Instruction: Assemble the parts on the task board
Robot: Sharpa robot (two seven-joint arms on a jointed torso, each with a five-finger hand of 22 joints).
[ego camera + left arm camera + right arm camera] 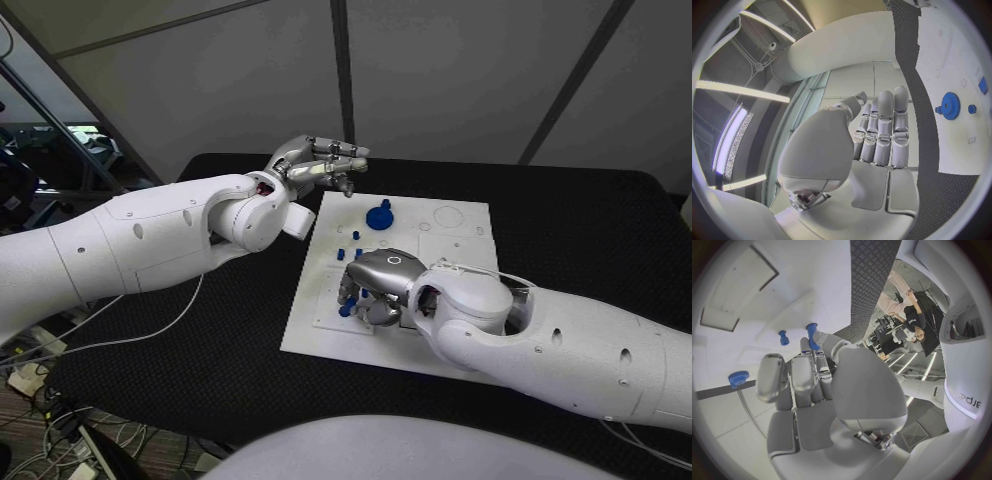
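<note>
Task board: white plate (433, 250) lying on the black table (577, 230), its long side running away from the robot.
Blue gear: lying flat on the far part of the board (379, 216), just beside the left hand's fingertips but apart from them; the left wrist view shows its toothed rim plainly (950, 104).
Blue pegs: several small ones stand in a loose row near the board's middle (351, 236), between the gear and the right hand; more sit right at the right hand's fingers (346, 310).
Left hand: raised over the board's far left corner (315, 165), fingers curled in side by side (nothing between them that I can see, in the head view or from the wrist (879, 132)).
Right hand: palm down on the near half of the board (382, 285), fingers bent toward the pegs. From its wrist (807, 377) one finger touches a blue peg (811, 335); whether the peg is pinched or only touched, I cannot tell.
Loose peg: a second blue one (784, 337) stands near that finger, apart from it.
Same gear from the right wrist: blue, toothed (737, 378), on the board well beyond the right hand's outer finger.
</note>
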